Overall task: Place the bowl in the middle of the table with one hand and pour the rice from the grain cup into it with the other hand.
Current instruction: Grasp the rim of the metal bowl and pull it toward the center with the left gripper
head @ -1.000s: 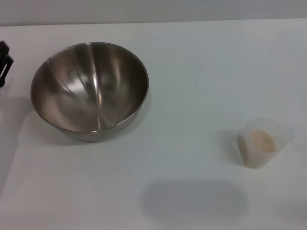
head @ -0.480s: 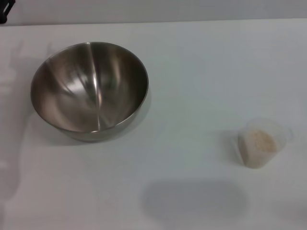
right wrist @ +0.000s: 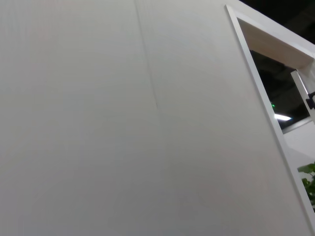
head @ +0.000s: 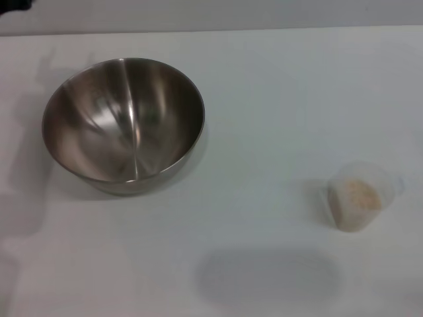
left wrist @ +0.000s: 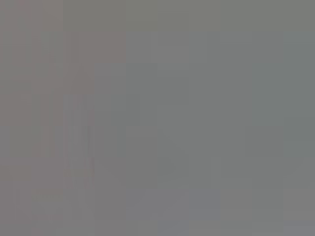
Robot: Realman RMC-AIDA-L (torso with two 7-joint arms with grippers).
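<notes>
Left gripper [head: 12, 5]: only a dark sliver of it shows at the far left corner of the head view, above the table's back edge; whether its fingers are released or clenched cannot be told. Right gripper: in no view, so its state cannot be told either.

Nearest the left gripper, toward the robot and slightly to the right of it, the bowl [head: 123, 119] sits upright on the left part of the table [head: 264, 99], apart from the gripper and with nothing inside its shiny steel interior. Farther from the gripper, well across to the right and nearer the robot, the grain cup [head: 361, 197] stands upright, well apart from the bowl, with the rice [head: 360, 194] as a pale heap inside it. A soft grey shadow lies on the tabletop at the near edge, between bowl and cup.

Views compared: the head view alone shows the task's things. The left wrist view shows a uniform grey field with nothing identifiable. The right wrist view shows a white wall panel [right wrist: 123, 123] and, at one edge, a framed dark opening [right wrist: 283, 88] with green leaves [right wrist: 309, 182] beside it; neither table nor bowl nor cup appears there.
</notes>
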